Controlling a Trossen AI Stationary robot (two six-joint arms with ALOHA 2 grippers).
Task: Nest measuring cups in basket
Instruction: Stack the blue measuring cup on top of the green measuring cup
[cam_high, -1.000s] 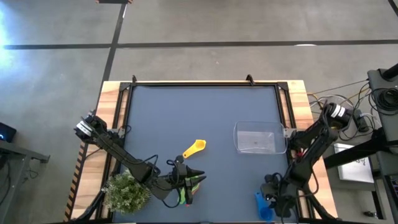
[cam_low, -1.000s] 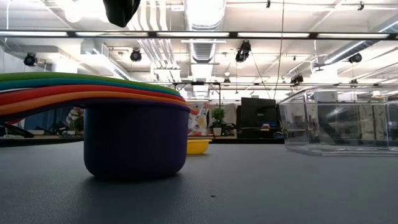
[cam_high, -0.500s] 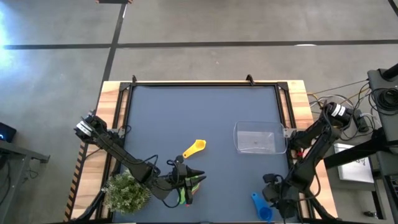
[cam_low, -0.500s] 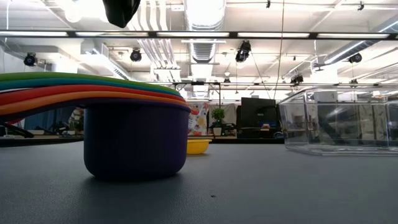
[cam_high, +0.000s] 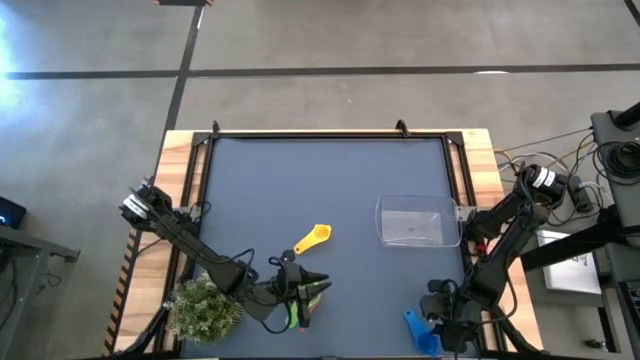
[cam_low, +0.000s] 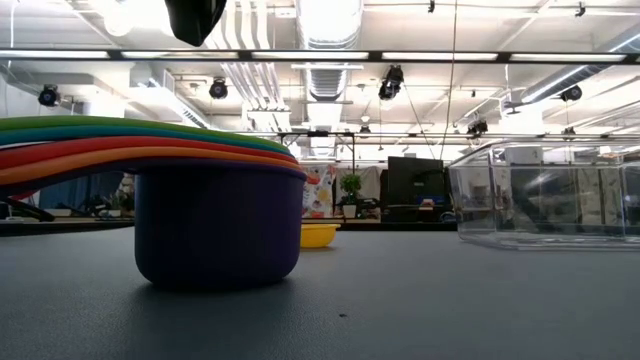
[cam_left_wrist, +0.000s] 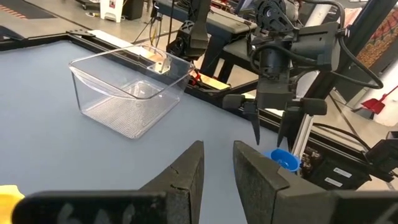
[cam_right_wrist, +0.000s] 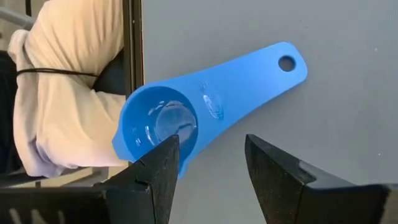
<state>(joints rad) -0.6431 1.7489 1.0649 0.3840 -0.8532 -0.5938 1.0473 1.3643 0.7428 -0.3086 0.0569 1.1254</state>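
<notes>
right arm bent low over the blue cup, near side of the clear basket (cam_high: 411, 226)

right gripper (cam_high: 437, 322) points down, fingers spread either side of the blue cup (cam_right_wrist: 186, 106), not touching. left gripper (cam_high: 318, 287) lies level beside the nested stack (cam_low: 150, 205), fingers slightly parted, empty.

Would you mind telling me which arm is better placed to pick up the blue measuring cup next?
The right. Its gripper hangs open directly over the blue cup at the table's near right corner. The left gripper is across the table beside the nested stack, with nothing between its fingers.
</notes>
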